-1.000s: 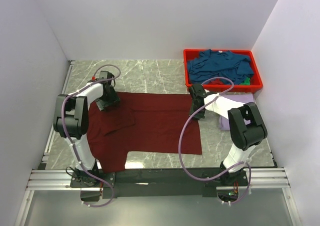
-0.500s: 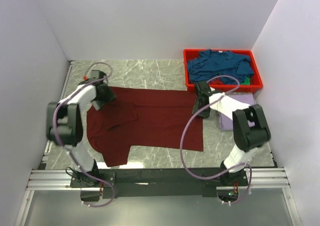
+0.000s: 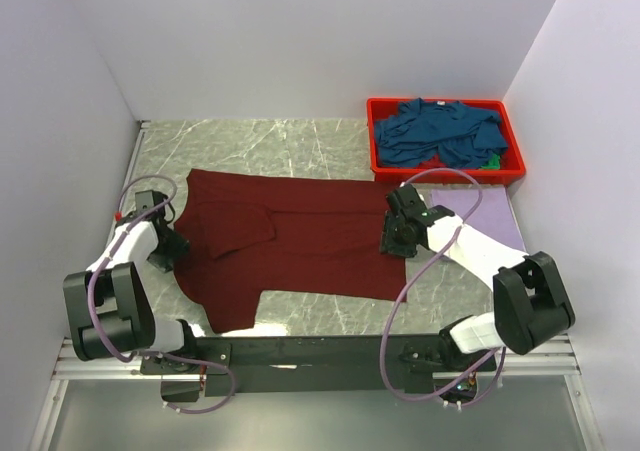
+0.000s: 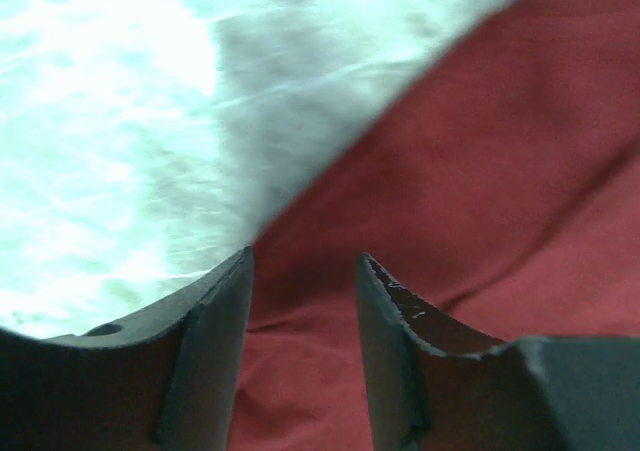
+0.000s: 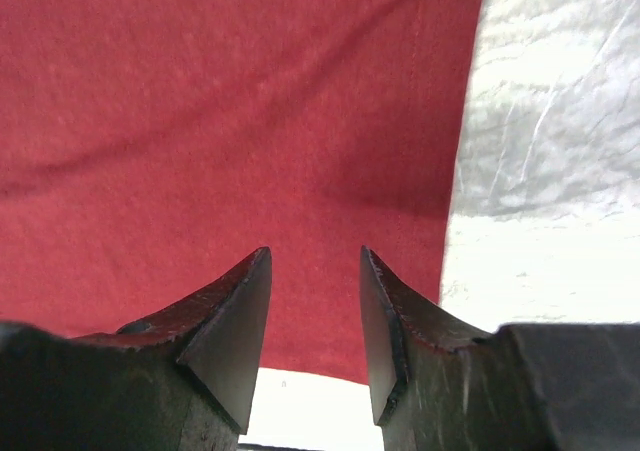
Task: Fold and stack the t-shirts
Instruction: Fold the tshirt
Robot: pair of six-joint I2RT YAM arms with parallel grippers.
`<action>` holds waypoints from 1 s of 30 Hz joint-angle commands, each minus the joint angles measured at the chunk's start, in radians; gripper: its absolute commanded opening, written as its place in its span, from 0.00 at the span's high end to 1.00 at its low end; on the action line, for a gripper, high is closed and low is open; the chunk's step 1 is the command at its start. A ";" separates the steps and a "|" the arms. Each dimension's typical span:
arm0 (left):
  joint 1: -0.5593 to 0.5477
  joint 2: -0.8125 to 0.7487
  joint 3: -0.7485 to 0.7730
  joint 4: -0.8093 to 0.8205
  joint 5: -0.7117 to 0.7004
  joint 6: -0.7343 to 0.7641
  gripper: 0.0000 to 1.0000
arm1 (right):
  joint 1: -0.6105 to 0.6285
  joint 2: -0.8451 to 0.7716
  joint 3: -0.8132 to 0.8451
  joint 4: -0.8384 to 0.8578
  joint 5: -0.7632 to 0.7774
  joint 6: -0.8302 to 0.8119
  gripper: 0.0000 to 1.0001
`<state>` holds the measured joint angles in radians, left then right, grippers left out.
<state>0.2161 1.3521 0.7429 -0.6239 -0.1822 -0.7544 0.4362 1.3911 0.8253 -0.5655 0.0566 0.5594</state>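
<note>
White shells, black joints on left arm (image 3: 128,246) and right arm (image 3: 480,256); a lilac cable (image 3: 398,306) loops along each; dark wedge-shaped fingers (image 5: 235,321).

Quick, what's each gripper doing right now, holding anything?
Left gripper: open, at the edge of the maroon t-shirt, holding nothing.
Right gripper: open, over the same shirt near its edge, holding nothing.

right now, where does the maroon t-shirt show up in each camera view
Top external: the maroon t-shirt lies partly folded across the middle of the marble table top.
Left wrist: it fills the right and lower part, its edge running diagonally.
Right wrist: it fills the left and centre, its hemmed edge down the right.
Shared landmark: the marble table top beside the shirt's edge, upper left in the left wrist view, right side in the right wrist view.
</note>
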 commanded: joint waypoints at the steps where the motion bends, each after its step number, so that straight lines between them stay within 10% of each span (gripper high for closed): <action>1: 0.019 -0.027 -0.008 0.001 -0.031 0.000 0.51 | 0.009 -0.044 -0.025 0.026 -0.023 -0.009 0.52; 17: 0.022 0.050 -0.004 -0.042 -0.183 -0.003 0.63 | 0.007 -0.038 -0.129 0.079 -0.066 -0.024 0.53; 30: 0.014 -0.016 0.093 -0.161 -0.051 -0.025 0.53 | 0.007 -0.070 -0.109 0.033 -0.077 -0.049 0.53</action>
<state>0.2340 1.3582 0.8089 -0.7422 -0.2840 -0.7662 0.4362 1.3548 0.6994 -0.5133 -0.0143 0.5236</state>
